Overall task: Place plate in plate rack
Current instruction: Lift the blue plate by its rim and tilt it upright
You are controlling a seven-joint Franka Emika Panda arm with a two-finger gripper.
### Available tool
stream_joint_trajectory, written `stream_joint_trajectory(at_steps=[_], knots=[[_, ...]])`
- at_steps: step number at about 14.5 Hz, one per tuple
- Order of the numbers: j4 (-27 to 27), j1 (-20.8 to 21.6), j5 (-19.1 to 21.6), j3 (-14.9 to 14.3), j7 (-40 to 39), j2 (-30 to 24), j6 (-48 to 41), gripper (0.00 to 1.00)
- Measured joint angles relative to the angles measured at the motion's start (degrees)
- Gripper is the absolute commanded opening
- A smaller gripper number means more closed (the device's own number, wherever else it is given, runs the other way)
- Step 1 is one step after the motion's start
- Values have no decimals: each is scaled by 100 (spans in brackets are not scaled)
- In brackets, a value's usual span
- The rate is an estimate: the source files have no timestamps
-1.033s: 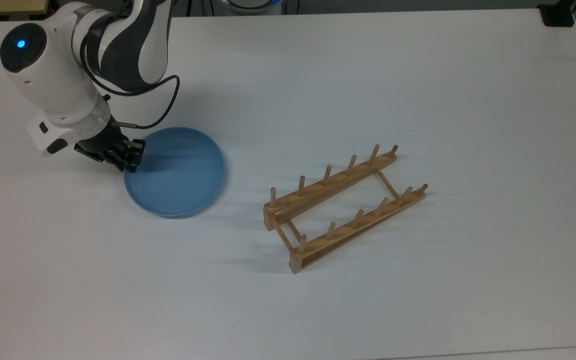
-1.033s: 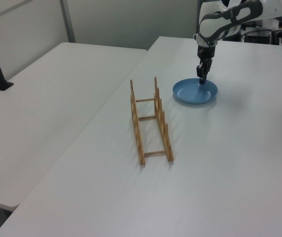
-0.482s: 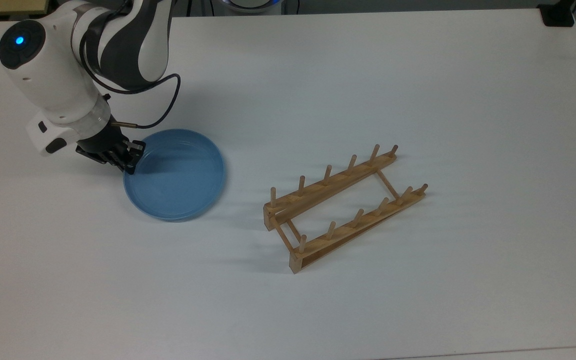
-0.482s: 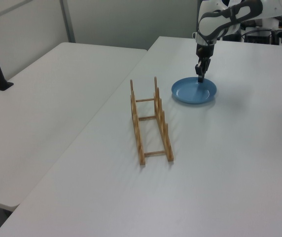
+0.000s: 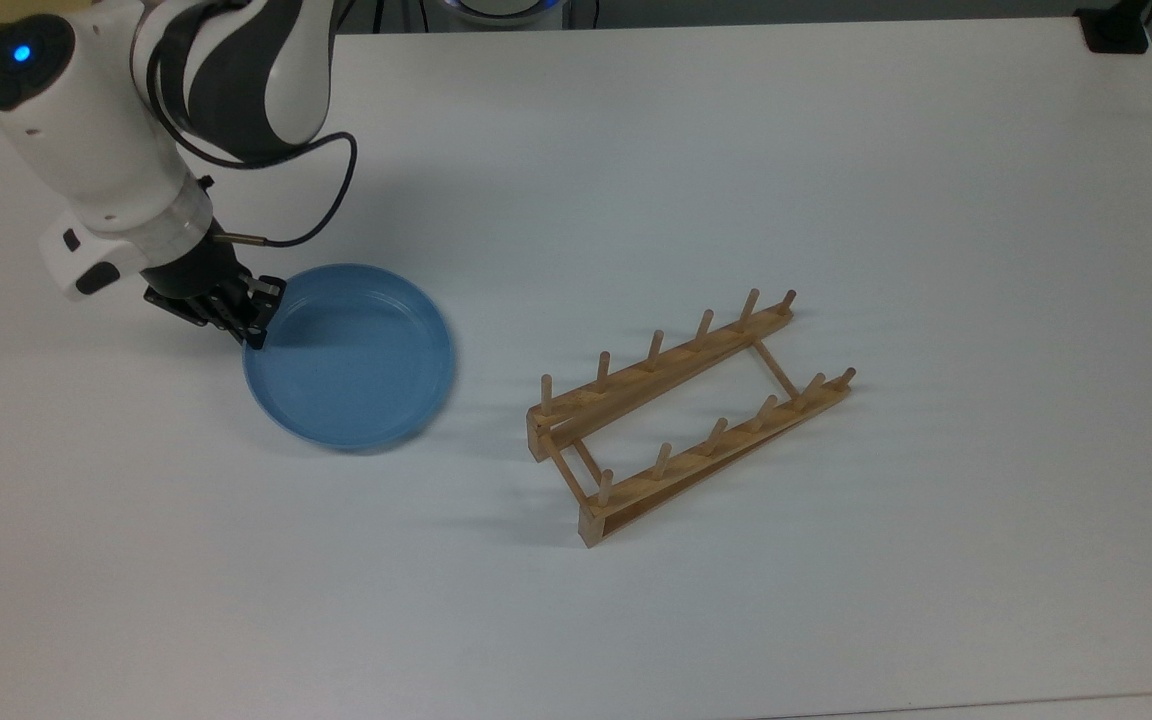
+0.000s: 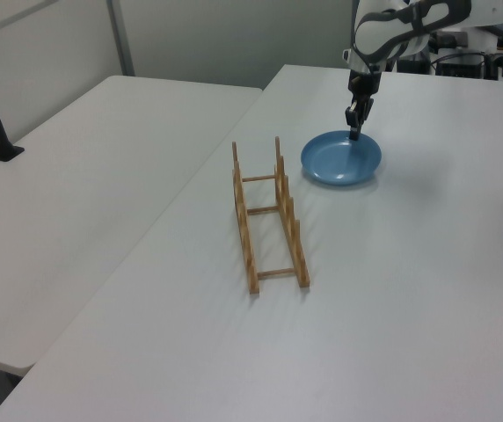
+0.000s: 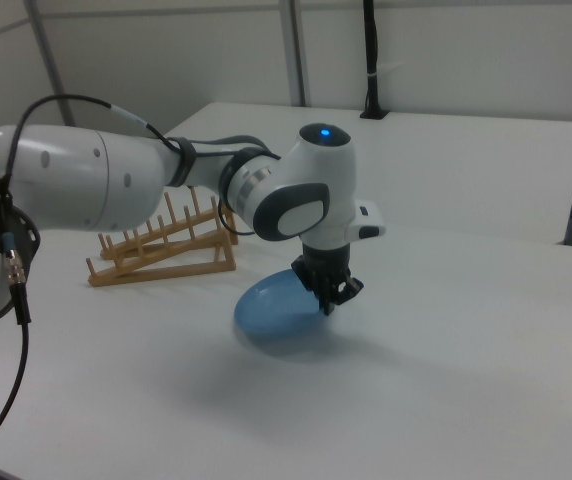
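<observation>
The claw (image 5: 254, 318) now sits higher than a second ago, and its fingers are clamped on the near rim of the plate (image 5: 351, 355). The plate has come up with it: in the right view it hangs tilted, its gripped edge raised off the desk (image 5: 736, 150), where before it lay flat.

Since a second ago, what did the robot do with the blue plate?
The gripper, shut on the plate's rim, has gone up and lifted that edge, so the plate now hangs tilted off the table. The plate rack stayed where it was.
</observation>
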Motion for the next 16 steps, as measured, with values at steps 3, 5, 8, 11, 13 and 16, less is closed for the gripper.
stream_joint_trajectory(at_steps=[3, 5, 8, 11, 13, 16], knots=[[43, -2, 89, -10, 0, -270, 0, 0], [47, -8, 94, -18, 0, -510, -2, 0], [66, -9, 94, -25, 0, -830, -2, 0], [173, 14, 94, -25, -14, -1140, 12, 0], [346, 136, 94, -52, -33, -1380, 57, 0], [467, 752, 93, -426, -35, -1756, 392, 0]])
